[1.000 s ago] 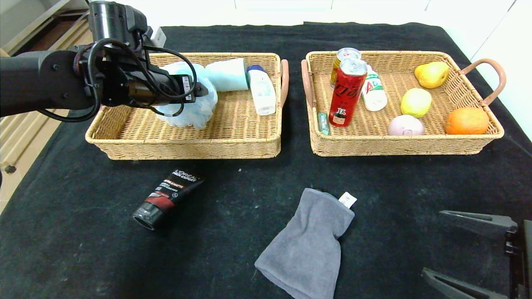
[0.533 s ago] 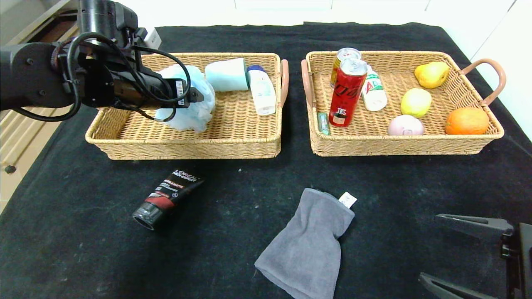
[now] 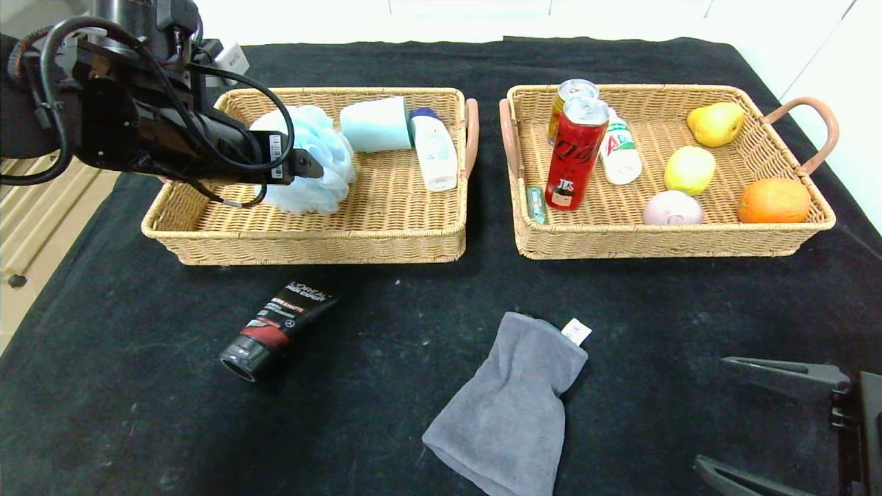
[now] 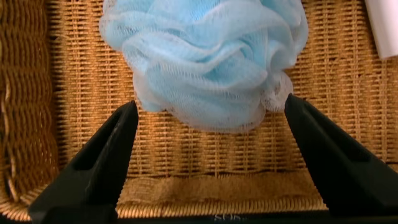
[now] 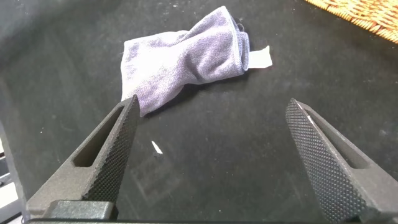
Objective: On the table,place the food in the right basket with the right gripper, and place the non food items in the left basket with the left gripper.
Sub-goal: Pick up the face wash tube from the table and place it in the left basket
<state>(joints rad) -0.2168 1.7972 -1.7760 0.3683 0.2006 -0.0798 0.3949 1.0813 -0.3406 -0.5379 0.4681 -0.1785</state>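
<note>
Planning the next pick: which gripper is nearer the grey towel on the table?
Right. The right gripper sits low over the table just beside the grey towel, jaws open. The left gripper is farther off, over the left basket by the blue bath pouf.

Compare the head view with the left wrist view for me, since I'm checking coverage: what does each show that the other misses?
Only the head view shows the black tube, the grey cloth, the right wicker basket with its cans and fruit, and the parked right gripper. Only the left wrist view shows the open left gripper straddling nothing. Both show the pale blue mesh sponge lying in the left wicker basket.
</note>
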